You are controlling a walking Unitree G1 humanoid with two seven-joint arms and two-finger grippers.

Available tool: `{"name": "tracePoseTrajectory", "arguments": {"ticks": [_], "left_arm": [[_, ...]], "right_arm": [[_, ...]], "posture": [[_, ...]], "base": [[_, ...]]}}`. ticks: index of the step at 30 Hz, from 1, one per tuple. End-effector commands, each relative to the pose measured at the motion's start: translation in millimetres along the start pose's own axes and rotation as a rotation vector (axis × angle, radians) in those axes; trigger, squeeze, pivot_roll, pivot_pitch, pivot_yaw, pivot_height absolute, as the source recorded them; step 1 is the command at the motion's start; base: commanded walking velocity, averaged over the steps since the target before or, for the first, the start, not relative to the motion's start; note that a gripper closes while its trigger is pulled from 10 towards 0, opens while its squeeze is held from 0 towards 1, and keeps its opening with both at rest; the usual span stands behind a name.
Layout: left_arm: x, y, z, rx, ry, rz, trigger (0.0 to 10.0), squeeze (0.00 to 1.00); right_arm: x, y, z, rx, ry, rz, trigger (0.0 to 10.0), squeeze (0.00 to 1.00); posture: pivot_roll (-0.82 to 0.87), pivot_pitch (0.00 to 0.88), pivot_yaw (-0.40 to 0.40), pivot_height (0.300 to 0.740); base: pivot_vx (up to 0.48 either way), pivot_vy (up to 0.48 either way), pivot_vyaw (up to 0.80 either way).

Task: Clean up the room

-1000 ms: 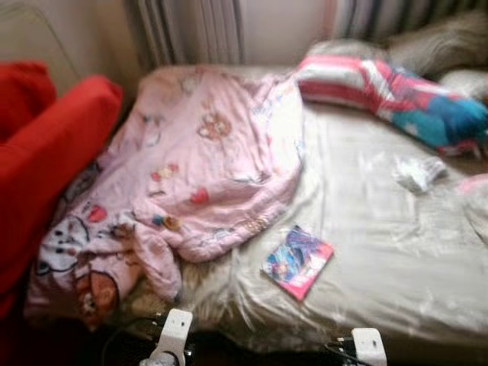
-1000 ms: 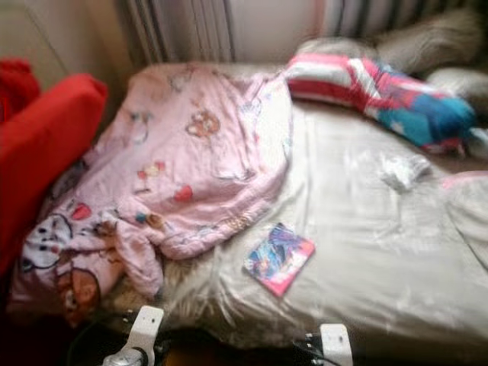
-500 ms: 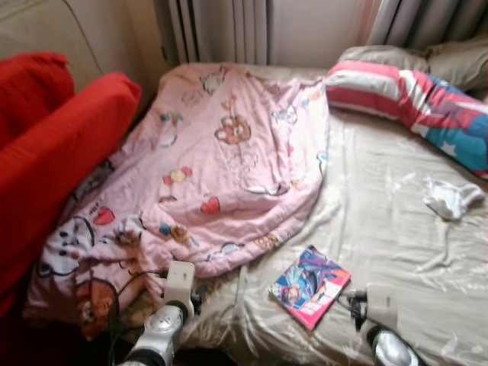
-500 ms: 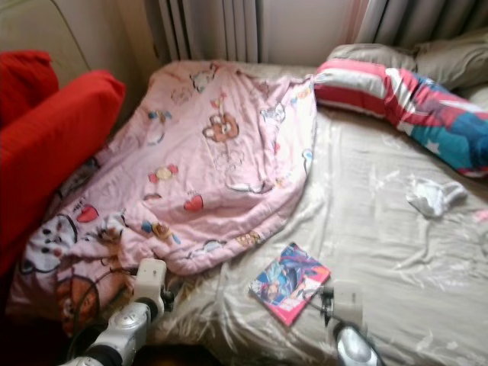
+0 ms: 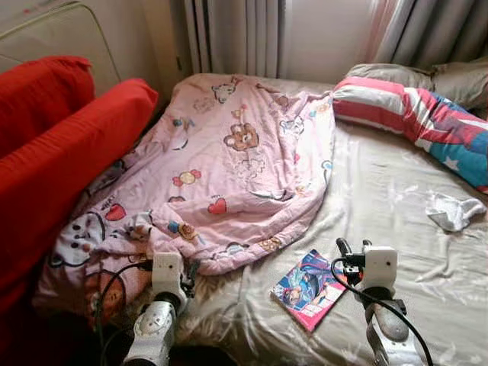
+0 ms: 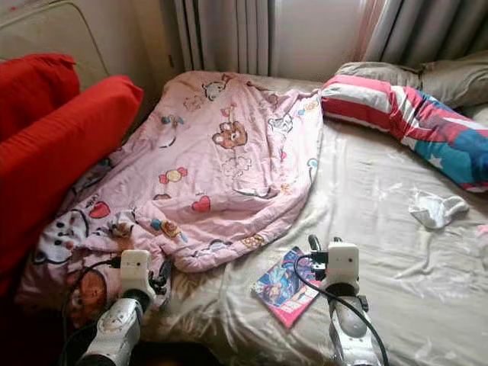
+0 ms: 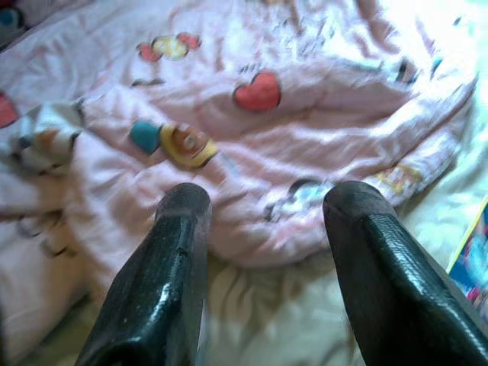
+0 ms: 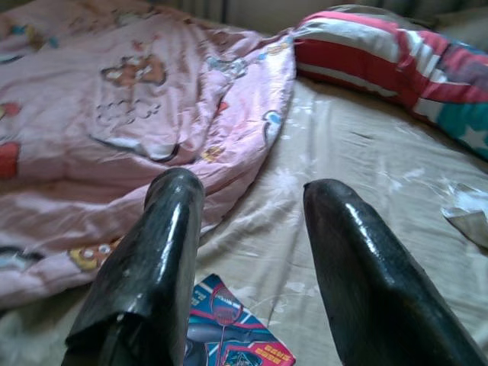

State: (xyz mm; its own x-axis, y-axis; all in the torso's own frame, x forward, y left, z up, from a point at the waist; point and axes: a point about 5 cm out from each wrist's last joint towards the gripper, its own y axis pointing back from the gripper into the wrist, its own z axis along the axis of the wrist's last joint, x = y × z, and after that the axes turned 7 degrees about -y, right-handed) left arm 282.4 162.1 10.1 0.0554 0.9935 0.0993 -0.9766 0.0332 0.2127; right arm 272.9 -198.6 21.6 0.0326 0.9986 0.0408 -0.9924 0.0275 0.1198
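Note:
A crumpled pink cartoon-print blanket (image 5: 229, 175) covers the left half of the bed. A colourful book (image 5: 309, 288) lies on the beige sheet (image 5: 381, 191) near the bed's front edge. A white crumpled cloth (image 5: 452, 211) lies further right. My left gripper (image 7: 263, 206) is open, hovering over the blanket's front hem. My right gripper (image 5: 352, 248) is open just right of the book, which shows below its fingers (image 8: 171, 229) in the right wrist view. Neither holds anything.
A striped pink, white and blue pillow (image 5: 412, 114) and grey pillows (image 5: 427, 75) lie at the bed's head on the right. Red cushions (image 5: 53, 145) stand against the bed's left side. Curtains (image 5: 236, 34) hang behind the bed.
The camera has shifted and the picture has sharpened. Both arms have risen and reached forward: the left one up to the blanket's hem, the right one up beside the book.

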Motion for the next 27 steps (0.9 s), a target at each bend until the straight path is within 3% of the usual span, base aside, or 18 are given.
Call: {"name": "tracePoseTrajectory", "arguments": {"ticks": [1,6,13,19,27], "left_arm": [[-4.8,-0.9,4.7,-0.028,0.006,0.008,10.0,0.0],[-8.0,-2.6,13.5,-0.075,-0.02,0.001,10.0,0.0],[5.9,-1.6,24.7,-0.136,-0.037,0.047,10.0,0.0],[10.8,-1.4,37.1,-0.185,-0.058,0.05,10.0,0.0],[10.3,-0.4,35.7,-0.175,-0.069,0.035,10.0,0.0]], "right_arm": [[-3.7,-0.9,5.3,-0.019,-0.012,-0.008,10.0,0.0],[-4.9,-4.5,12.0,-0.044,-0.026,-0.025,10.0,0.0],[2.3,-11.1,24.1,-0.097,-0.09,-0.056,10.0,0.0],[8.2,-5.0,20.8,-0.104,-0.114,-0.062,10.0,0.0],[6.4,4.0,17.5,-0.108,-0.13,-0.087,10.0,0.0]], "posture": [[-0.14,0.033,-0.045,0.74],[-0.13,0.029,-0.05,0.74],[-0.13,0.015,-0.03,0.74],[-0.13,0.008,-0.001,0.74],[-0.15,0.007,0.021,0.74]], "base": [[0.0,0.0,0.0],[0.0,0.0,0.0],[0.0,0.0,0.0],[0.0,0.0,0.0],[0.0,0.0,0.0]]}}
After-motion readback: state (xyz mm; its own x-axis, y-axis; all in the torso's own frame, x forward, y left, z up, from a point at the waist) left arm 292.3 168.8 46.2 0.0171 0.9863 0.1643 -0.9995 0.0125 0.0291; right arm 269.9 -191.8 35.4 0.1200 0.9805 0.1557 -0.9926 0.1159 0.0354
